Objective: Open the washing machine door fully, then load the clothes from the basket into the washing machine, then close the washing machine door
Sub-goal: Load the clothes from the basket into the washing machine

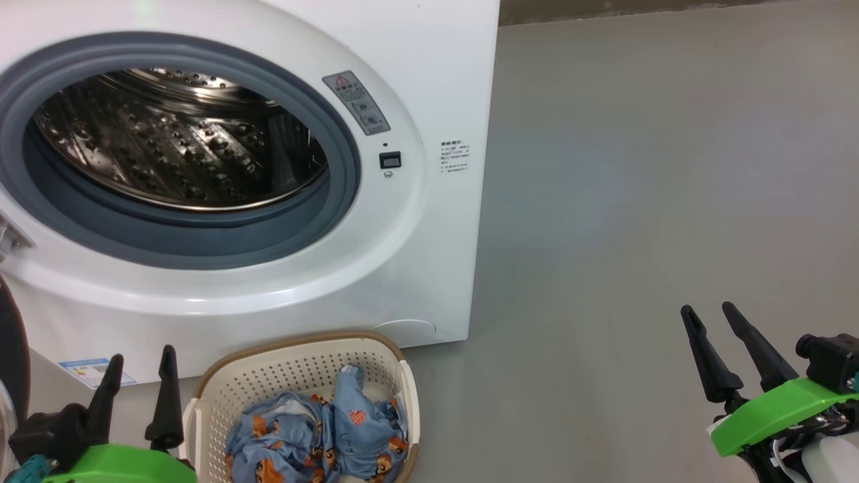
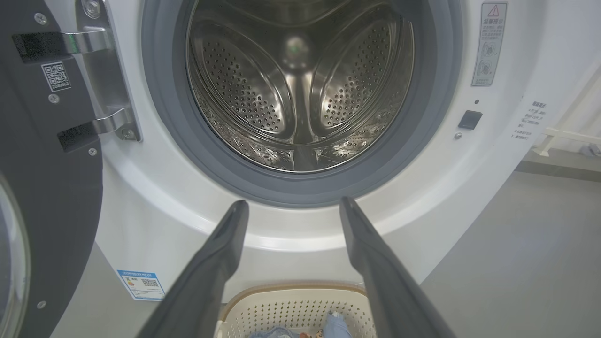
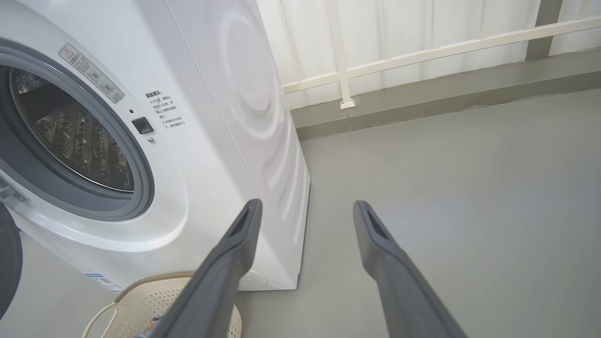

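The white washing machine (image 1: 416, 221) stands with its steel drum (image 1: 174, 144) open and bare inside. Its black-rimmed door (image 2: 47, 178) is swung wide to the left, hinges showing. On the floor in front sits the cream basket (image 1: 295, 365) holding the light-blue bear-print clothes (image 1: 322, 429). My left gripper (image 1: 141, 362) is open and empty, just left of the basket and pointing at the drum (image 2: 300, 94). My right gripper (image 1: 711, 318) is open and empty, far to the right over bare floor.
Grey floor (image 1: 637, 201) stretches to the right of the machine. A white railing (image 3: 422, 51) and a low kerb run along the back wall. A blue sticker (image 2: 141, 284) marks the washer's lower left front.
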You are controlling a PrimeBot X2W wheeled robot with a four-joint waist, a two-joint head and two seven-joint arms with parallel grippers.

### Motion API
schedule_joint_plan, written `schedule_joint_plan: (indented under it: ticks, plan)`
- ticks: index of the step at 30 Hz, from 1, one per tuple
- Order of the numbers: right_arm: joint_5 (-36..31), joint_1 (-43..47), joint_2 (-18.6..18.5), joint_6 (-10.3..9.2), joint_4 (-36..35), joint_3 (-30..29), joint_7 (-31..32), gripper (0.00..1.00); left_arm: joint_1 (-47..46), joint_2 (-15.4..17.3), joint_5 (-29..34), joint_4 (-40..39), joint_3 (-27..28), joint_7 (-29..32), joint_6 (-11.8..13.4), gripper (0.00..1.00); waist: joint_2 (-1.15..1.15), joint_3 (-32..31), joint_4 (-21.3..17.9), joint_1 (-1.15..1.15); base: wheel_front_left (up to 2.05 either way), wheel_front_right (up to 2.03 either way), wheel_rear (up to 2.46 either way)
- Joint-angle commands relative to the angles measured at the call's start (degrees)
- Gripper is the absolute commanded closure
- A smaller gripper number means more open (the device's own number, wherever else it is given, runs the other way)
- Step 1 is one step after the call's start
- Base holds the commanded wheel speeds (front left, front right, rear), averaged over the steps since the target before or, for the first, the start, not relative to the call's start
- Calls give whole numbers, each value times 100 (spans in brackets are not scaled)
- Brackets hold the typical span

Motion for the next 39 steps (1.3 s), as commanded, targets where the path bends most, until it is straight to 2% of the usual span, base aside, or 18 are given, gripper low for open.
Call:
schedule_joint_plan:
  ticks: [1, 20, 32, 39]
  plan:
    - [-50, -70, -98, 57, -124, 58, -69, 0, -179, 119, 71, -149, 227, -36, -9, 0, 0, -2, 13, 0, 64, -64, 0]
    - [-59, -83, -73, 57, -160, 106, -69, 0, -15, -134, 188, 295, 172, -36, -9, 0, 0, 52, 47, 0, 6, -6, 0]
    - [-154, -221, 124, 57, -291, 48, -69, 0, -167, -250, 254, 1111, -27, -36, -9, 0, 0, 513, -164, 0, 0, 0, 0]
    - [-212, -347, 267, 57, -339, 29, -69, 0, -363, -207, 213, 1588, -98, -36, -9, 0, 0, 821, -307, 0, 0, 0, 0]
